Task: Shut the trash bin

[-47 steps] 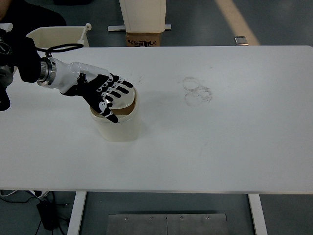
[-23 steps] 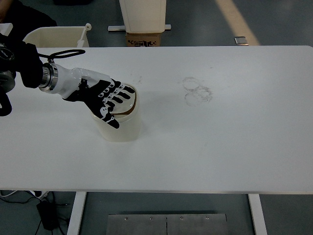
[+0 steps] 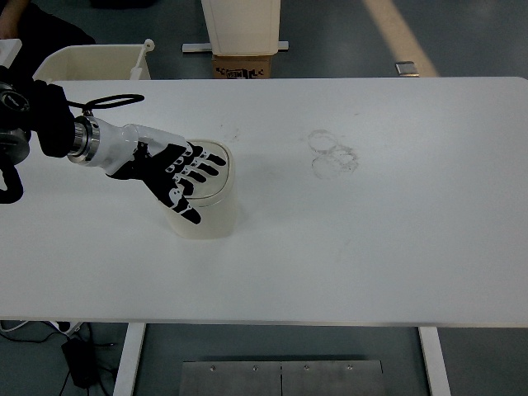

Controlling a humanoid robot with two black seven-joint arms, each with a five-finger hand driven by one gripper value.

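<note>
A small cream trash bin (image 3: 206, 216) stands on the white table (image 3: 371, 239), left of centre. Its swing lid (image 3: 216, 183) lies nearly flat in the rim, and no dark opening shows. My left hand (image 3: 183, 173) comes in from the left and rests flat on top of the lid, fingers spread and holding nothing. The hand hides the left part of the lid. My right arm is out of view.
Faint ring marks (image 3: 332, 153) stain the table right of the bin. Beyond the far edge stand a cream tub (image 3: 91, 62) at the left and a white bin on a cardboard box (image 3: 242, 33) at the centre. A dark-clothed person (image 3: 33, 25) is at the top left.
My left hand has pressed down over the bin. The lid has swung from tilted, with the brown inside showing, to nearly flat.
</note>
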